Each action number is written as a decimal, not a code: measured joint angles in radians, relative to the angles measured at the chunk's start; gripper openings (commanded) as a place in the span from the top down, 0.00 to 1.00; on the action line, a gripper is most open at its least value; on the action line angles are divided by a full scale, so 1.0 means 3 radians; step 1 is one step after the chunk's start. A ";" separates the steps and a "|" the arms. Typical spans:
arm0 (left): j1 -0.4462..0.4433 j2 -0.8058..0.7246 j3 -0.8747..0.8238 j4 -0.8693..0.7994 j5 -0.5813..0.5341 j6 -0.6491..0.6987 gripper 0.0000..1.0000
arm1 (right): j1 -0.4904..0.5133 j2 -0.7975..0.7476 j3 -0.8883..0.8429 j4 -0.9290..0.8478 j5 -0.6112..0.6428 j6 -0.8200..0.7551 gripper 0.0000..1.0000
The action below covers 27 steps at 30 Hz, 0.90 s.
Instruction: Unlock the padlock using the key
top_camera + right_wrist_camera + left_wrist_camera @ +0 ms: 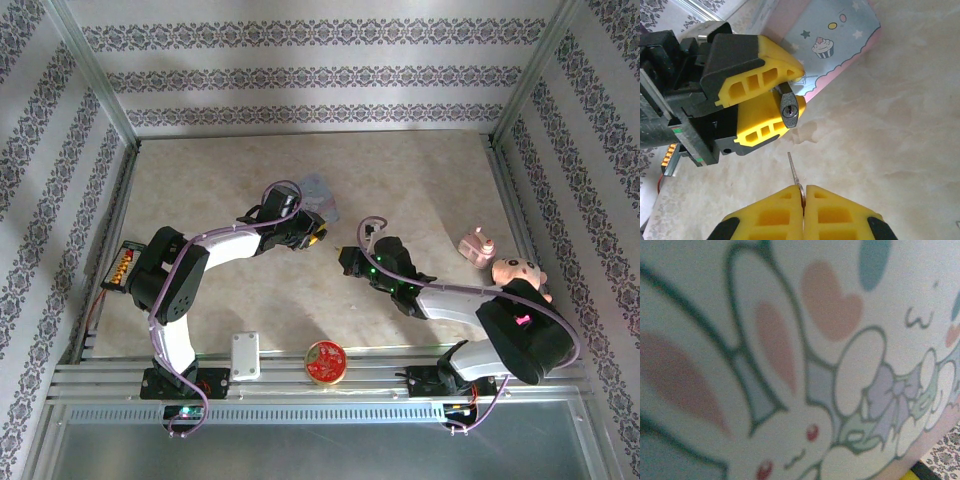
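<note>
My right gripper has its jaws pressed together on the head of the key, the thin blade sticking out ahead; my left gripper is clamped on the padlock, which hangs above the table with its keyhole turned toward the blade; key and lock are near but apart.

What could go wrong, as I judge it: the blade points a little to one side of the keyhole, so a straight push may land on the lock's face and skid off; the key is pinched only by its small head, so any sideways load could swivel it between my pads; the lock is tiny and held by its upper end, so it may pivot or slip out under the push; its loop is hidden between my left fingers, and if they pinch it, a turned key might not let it spring free.

The lock is dark grey metal, blocky, with a round keyhole face; the blade is a bright, flat sliver; my fingers are yellow ribbed plastic on black mounts; the table is pale, smooth, marbled; behind lies a glossy pale blue cartoon tin with a pink edge.
</note>
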 measured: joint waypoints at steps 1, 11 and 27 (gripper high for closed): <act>0.0001 0.0000 0.0000 0.0000 0.0001 -0.0001 1.00 | 0.0000 0.0031 0.0018 0.0001 0.0000 0.0000 1.00; 0.0004 0.0000 0.0001 0.0000 0.0011 -0.0001 1.00 | -0.0006 0.0254 0.0195 0.0066 0.0000 0.0000 1.00; 0.0004 0.0000 0.0001 0.0000 0.0013 -0.0003 1.00 | -0.0051 0.0384 0.0239 0.0207 -0.0003 0.0003 1.00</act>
